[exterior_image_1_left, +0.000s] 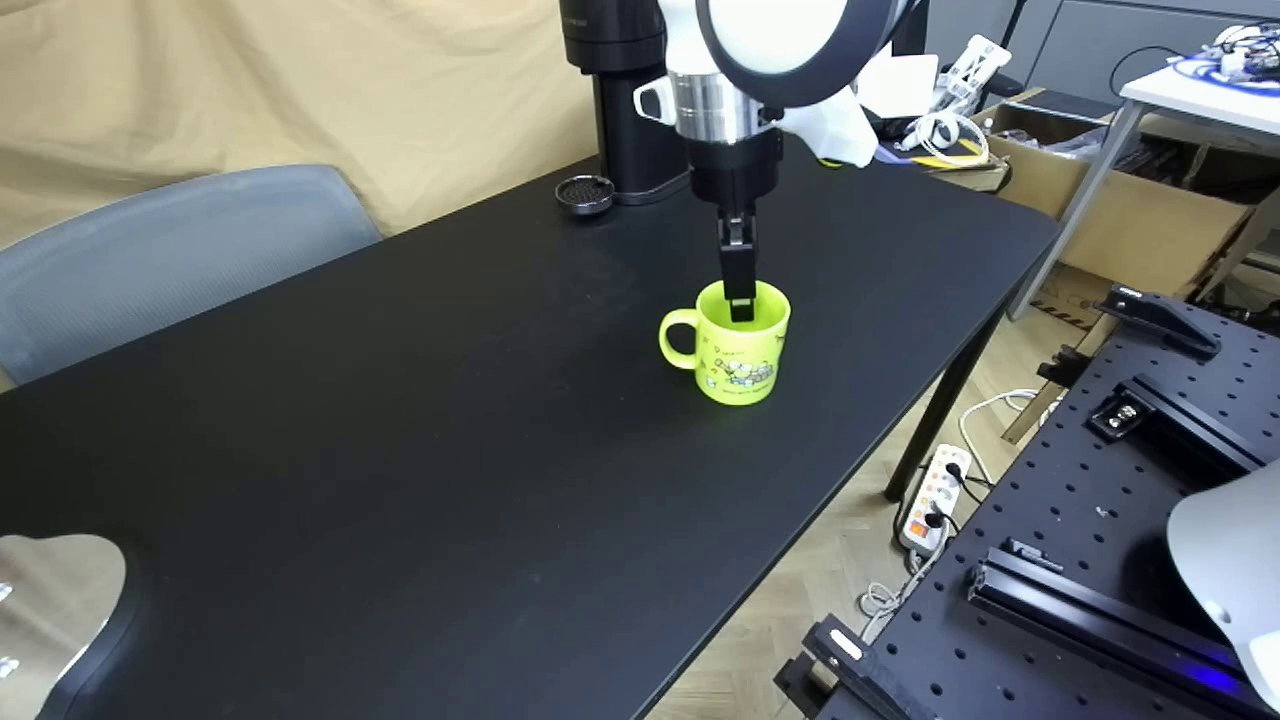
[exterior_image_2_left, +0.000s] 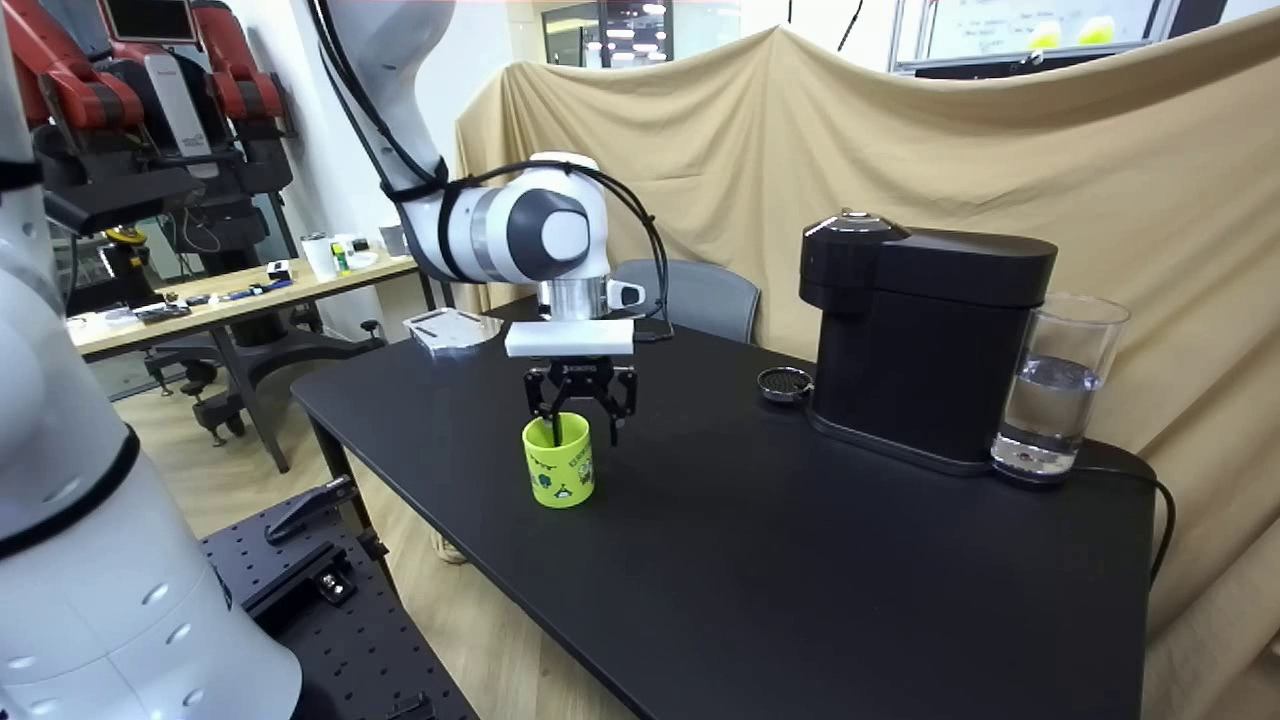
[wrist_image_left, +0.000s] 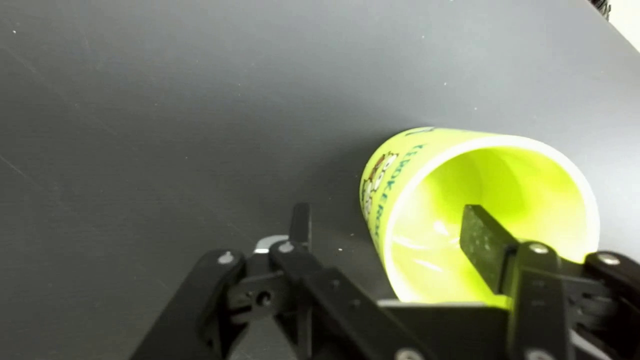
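Wrist view: my end effector (wrist_image_left: 386, 222) stands spread apart, one side inside the lime mug (wrist_image_left: 492, 185), right of frame, one outside; straddle done, no grip made, mug upright on the desk (wrist_image_left: 175, 110)!

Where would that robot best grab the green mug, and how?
I'd say by the rim of the upright mug, from straight above: its mouth faces up, so one finger fits inside and one outside, as the open gripper straddles it.
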